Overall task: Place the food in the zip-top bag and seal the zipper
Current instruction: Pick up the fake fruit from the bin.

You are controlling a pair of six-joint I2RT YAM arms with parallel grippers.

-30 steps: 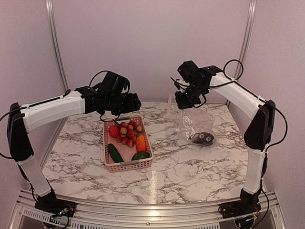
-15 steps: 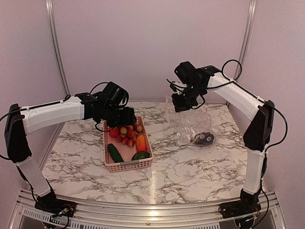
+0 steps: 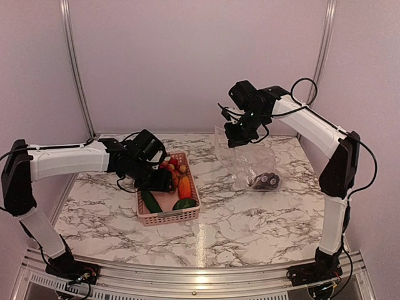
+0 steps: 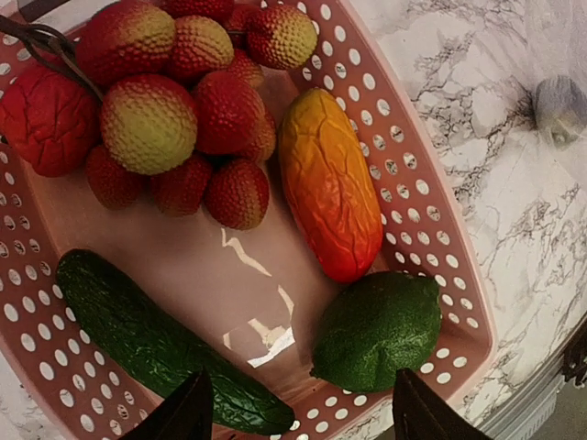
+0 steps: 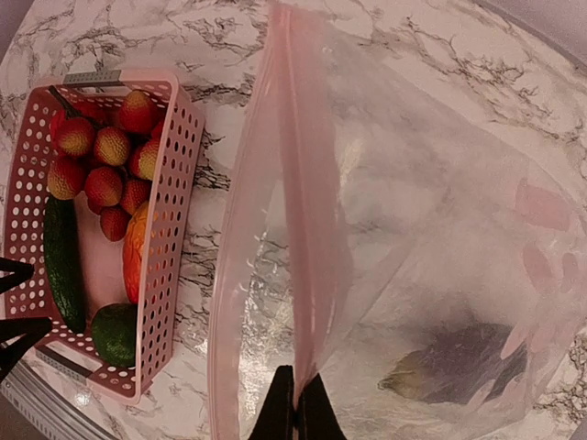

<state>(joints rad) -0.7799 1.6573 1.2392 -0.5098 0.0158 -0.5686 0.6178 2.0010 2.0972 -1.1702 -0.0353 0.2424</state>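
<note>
Two risks. Left gripper, jaws apart above gap between cucumber and green pepper in basket: could nudge both and catch neither. Right gripper pinched on zipper, holding zip-top bag up by mouth, eggplant inside: thin hold may slip, mouth sag shut.

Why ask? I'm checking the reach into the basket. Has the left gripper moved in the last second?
Yes. The left gripper has dropped toward the arm bases, from above the far rim of the pink basket to above its contents.
</note>
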